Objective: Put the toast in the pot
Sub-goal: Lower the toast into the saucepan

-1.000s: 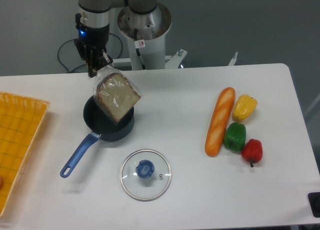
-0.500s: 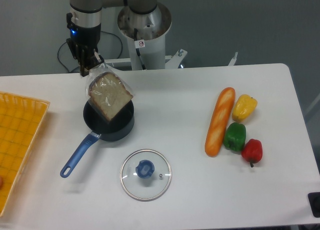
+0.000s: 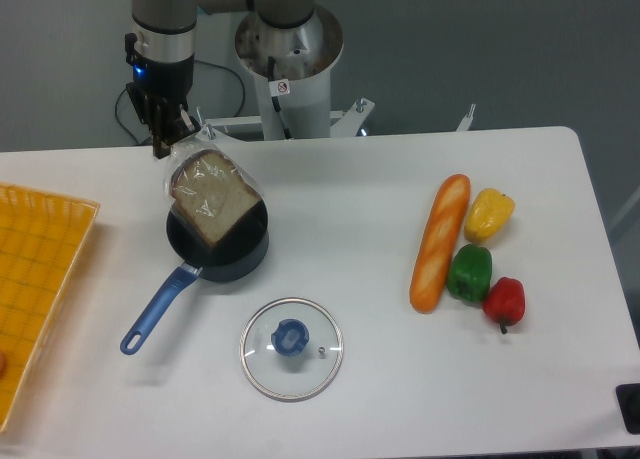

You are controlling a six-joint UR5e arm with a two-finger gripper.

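The toast (image 3: 213,200), a beige slice in clear plastic, hangs tilted over the pot (image 3: 222,251), its lower corner down inside the rim. My gripper (image 3: 172,137) is above and behind the pot's left side, shut on the top corner of the plastic wrap. The pot is a small dark saucepan on the white table, and its blue handle (image 3: 156,310) points toward the front left. The toast hides part of the pot's inside.
A glass lid with a blue knob (image 3: 291,347) lies in front of the pot. An orange tray (image 3: 35,279) sits at the left edge. A baguette (image 3: 439,242) and yellow (image 3: 489,215), green (image 3: 469,272) and red (image 3: 504,301) peppers lie at the right.
My gripper has moved left with the toast, and the slice now hangs lower over the pot's left half.
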